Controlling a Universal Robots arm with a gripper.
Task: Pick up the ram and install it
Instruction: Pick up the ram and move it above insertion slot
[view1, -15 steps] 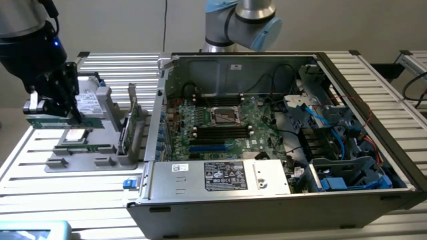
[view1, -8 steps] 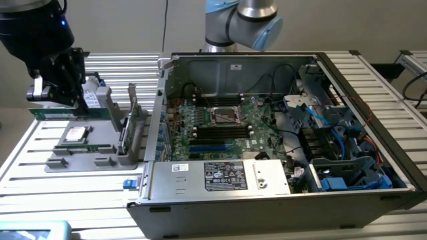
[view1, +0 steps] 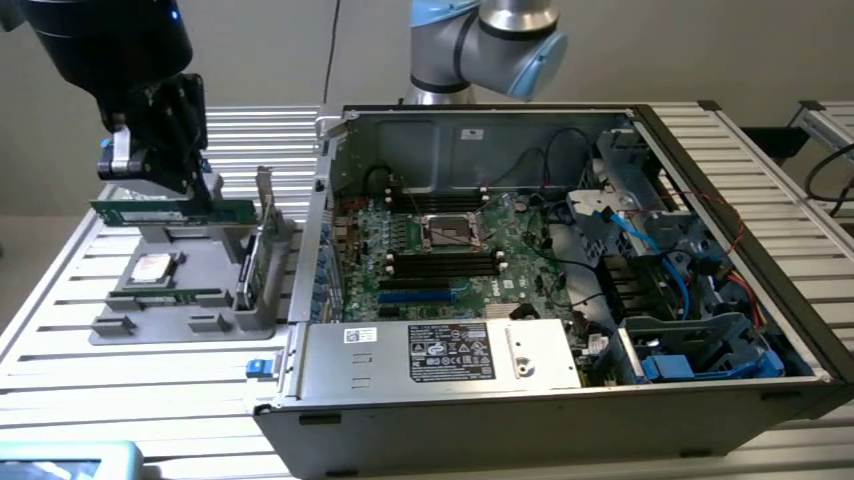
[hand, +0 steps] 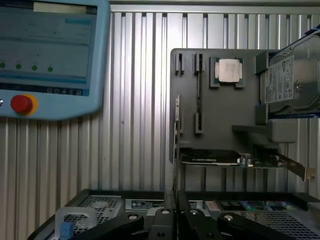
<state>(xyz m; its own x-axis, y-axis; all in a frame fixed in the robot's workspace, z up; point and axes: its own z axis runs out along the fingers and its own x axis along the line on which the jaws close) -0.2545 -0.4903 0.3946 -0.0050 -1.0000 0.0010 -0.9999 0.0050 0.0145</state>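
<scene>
The open computer case (view1: 561, 300) takes the exterior view's centre; at its nine o'clock lies the gray tray (view1: 160, 325); above that tray the gripper (view1: 198, 198) is clamped on the ram (view1: 140, 212), held level; the wrist view gives the strip edge-on, plus a teach pendant (hand: 50, 55) with a red button (hand: 21, 103).

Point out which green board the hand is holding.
The ram, the slim strip clamped level in the hand above the grey tray; the taller bracketed card stands upright in that tray.
</scene>
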